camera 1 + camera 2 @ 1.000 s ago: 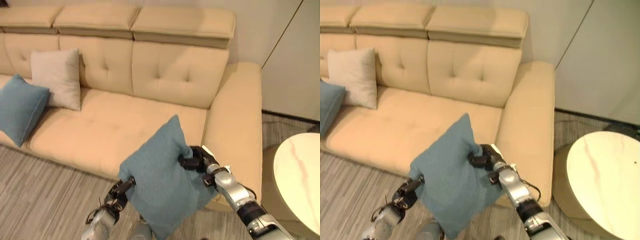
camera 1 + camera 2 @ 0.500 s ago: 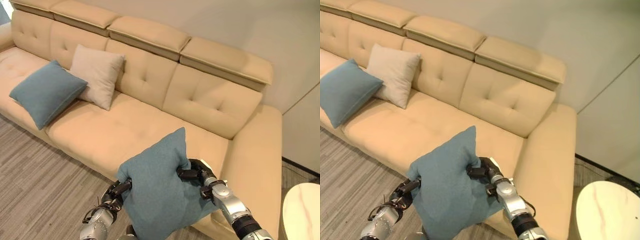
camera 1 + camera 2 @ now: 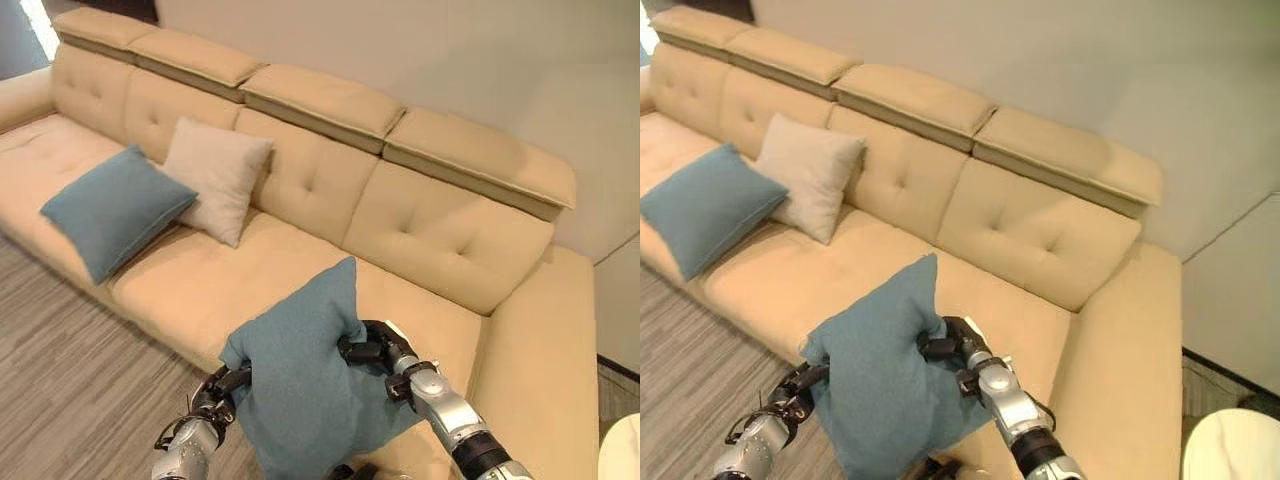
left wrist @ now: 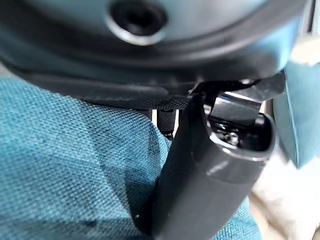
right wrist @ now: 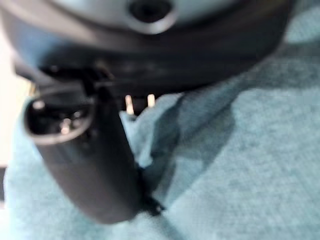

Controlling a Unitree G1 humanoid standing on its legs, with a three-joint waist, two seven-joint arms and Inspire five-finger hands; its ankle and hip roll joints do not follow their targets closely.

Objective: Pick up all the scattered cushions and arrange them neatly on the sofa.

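Teal cushion between both robot hands

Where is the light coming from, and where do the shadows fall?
Left eye view: a bright patch glares at the upper left corner, beyond the sofa; soft shadow lies beside the beige cushion. Right wrist view: the right hand darkens a fold of the held teal cushion.

Head eyes overlook sofa — wrist cameras hug cushion.
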